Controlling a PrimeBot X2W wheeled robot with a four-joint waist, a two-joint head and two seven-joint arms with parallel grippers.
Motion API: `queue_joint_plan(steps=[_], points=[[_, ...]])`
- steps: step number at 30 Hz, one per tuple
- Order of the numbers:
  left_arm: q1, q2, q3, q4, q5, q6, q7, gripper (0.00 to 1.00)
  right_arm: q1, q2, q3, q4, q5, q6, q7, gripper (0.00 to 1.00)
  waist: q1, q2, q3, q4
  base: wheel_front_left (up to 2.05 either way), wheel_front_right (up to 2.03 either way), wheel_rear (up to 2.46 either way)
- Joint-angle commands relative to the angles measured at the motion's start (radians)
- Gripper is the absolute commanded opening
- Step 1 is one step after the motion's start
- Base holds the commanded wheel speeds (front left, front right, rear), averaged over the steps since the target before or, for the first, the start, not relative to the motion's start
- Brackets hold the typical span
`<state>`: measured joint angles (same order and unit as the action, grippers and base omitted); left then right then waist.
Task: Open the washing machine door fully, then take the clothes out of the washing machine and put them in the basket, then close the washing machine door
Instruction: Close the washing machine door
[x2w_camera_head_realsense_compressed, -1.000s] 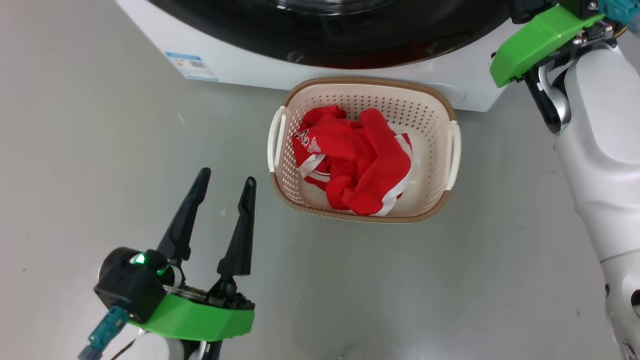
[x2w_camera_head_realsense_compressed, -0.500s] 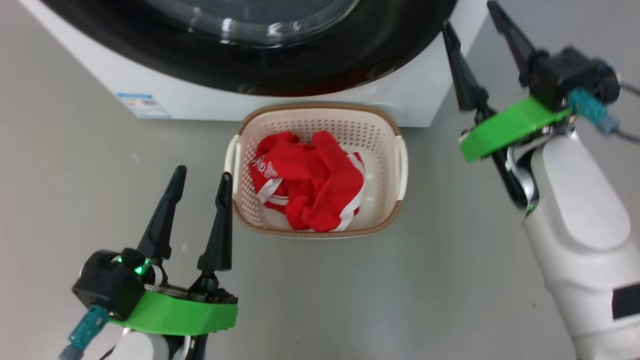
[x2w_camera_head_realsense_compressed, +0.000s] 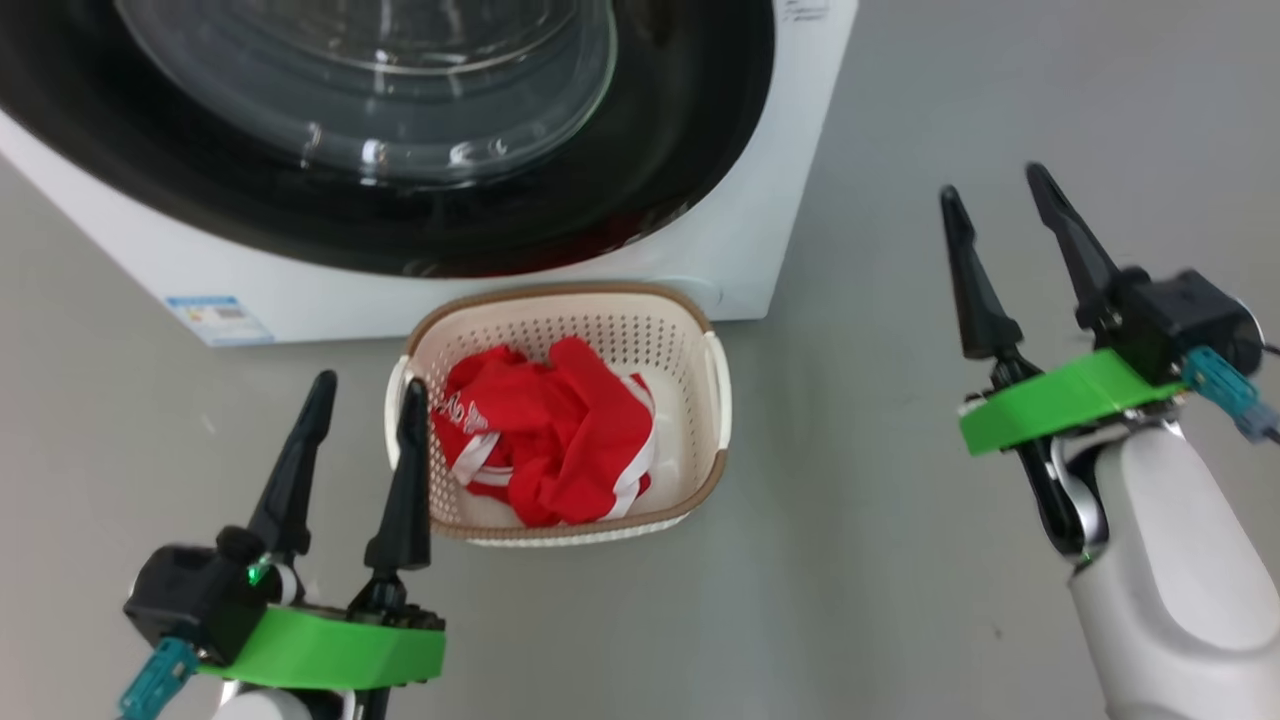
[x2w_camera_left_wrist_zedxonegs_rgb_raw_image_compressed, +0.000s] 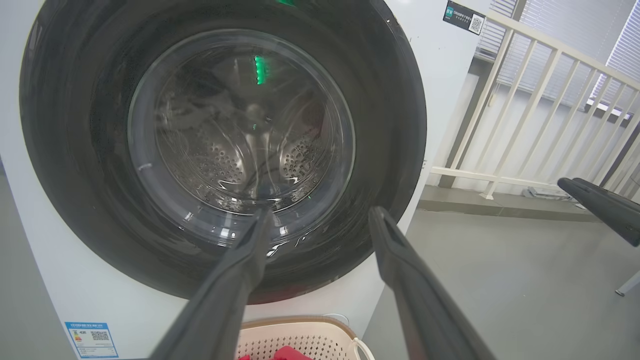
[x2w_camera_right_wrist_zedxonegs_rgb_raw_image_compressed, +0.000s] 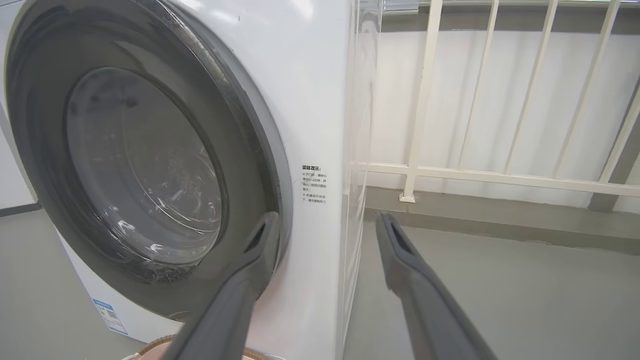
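The washing machine (x2w_camera_head_realsense_compressed: 770, 190) stands at the top of the head view. Its door (x2w_camera_head_realsense_compressed: 400, 130), black-rimmed with a glass bowl, lies flat against the front. On the floor before it sits the basket (x2w_camera_head_realsense_compressed: 690, 330), and the red clothes (x2w_camera_head_realsense_compressed: 560, 440) are bunched inside. My left gripper (x2w_camera_head_realsense_compressed: 368, 385) is open and empty just left of the basket. Right of the machine, my right gripper (x2w_camera_head_realsense_compressed: 992, 182) hangs open and empty in the air. The left wrist view faces the door (x2w_camera_left_wrist_zedxonegs_rgb_raw_image_compressed: 225, 145) over the basket's rim (x2w_camera_left_wrist_zedxonegs_rgb_raw_image_compressed: 305, 322). In the right wrist view the door (x2w_camera_right_wrist_zedxonegs_rgb_raw_image_compressed: 140, 165) shows at an angle.
A blue label (x2w_camera_head_realsense_compressed: 218, 318) is stuck low on the machine's front. A white railing (x2w_camera_right_wrist_zedxonegs_rgb_raw_image_compressed: 500, 175) runs along the wall behind and right of the machine. Grey floor spreads around the basket. My right gripper's finger (x2w_camera_left_wrist_zedxonegs_rgb_raw_image_compressed: 600, 205) shows at the left wrist view's right edge.
The head camera has tilted up and now shows more of the door. My right gripper has come away from the machine's upper right into open air, fingers spread. The left gripper has moved slightly.
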<state>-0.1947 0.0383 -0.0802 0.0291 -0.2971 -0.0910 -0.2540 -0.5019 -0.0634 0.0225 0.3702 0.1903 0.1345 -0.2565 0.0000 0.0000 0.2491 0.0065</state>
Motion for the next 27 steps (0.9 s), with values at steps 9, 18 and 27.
queue_joint_plan(steps=[9, 18, 27], points=[[0.044, 0.012, 0.072, -0.003, 0.037, 0.017, -0.008, 1.0, 0.136, 0.013, -0.051, -0.101, -0.031, -0.004, -0.005, 1.0, 0.0, 0.0, -0.1, -0.056, 0.0, 0.0, 0.0], [0.125, 0.012, 0.126, -0.009, 0.049, 0.016, -0.008, 1.0, 0.274, 0.013, -0.084, -0.157, -0.028, -0.004, -0.005, 1.0, 0.0, 0.0, -0.184, -0.066, 0.0, 0.0, 0.0], [0.21, 0.014, 0.156, -0.013, 0.071, -0.003, -0.008, 1.0, 0.413, 0.013, -0.088, -0.239, -0.02, -0.004, -0.005, 1.0, 0.0, 0.0, -0.248, -0.065, 0.0, 0.0, 0.0]])
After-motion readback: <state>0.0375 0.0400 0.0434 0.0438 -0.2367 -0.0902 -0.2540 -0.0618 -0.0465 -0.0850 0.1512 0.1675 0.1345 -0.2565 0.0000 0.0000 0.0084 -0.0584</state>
